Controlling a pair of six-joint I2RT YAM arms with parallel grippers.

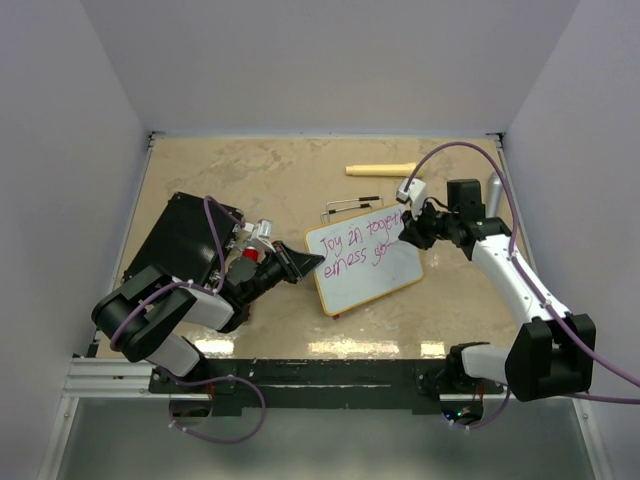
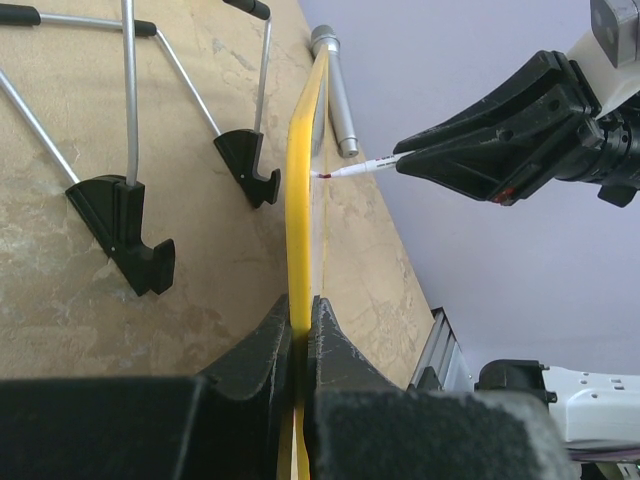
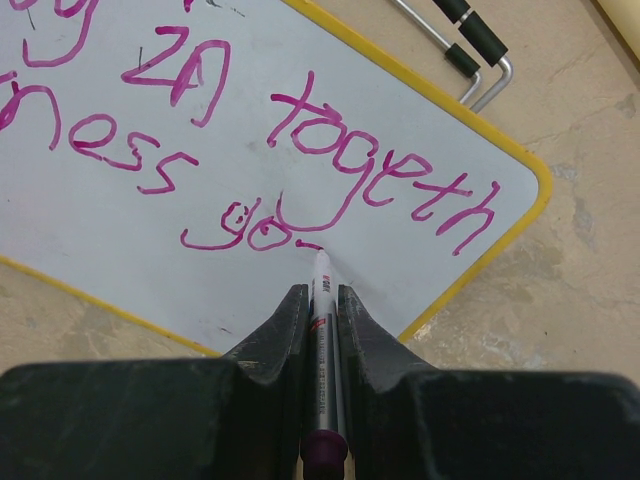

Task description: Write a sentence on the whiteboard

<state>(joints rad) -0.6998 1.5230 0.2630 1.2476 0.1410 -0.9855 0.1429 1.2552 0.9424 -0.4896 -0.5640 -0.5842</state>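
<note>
Beige marbled tabletop (image 1: 280,180), pale walls on three sides.
- Left gripper (image 2: 302,322): jaws closed tight on the yellow rim of the whiteboard (image 2: 300,200), at its left edge. Only the left wrist view shows this clamp edge-on.
- Whiteboard: lies skewed; bare tabletop runs along its near edge.
- Sentence (image 3: 385,180): pink; the right wrist view gives it legibly, "togeth" above "ness go".
- Right gripper (image 3: 320,300): over the board's right part, closed on a marker (image 3: 322,345), tip touching the board just after "go".
- Black case (image 1: 185,240): left of the board.
- Wire stand (image 1: 350,207): just beyond the board.
- Wooden stick (image 1: 380,169): farther beyond; silver cylinder (image 2: 335,90): off to the right.
</note>
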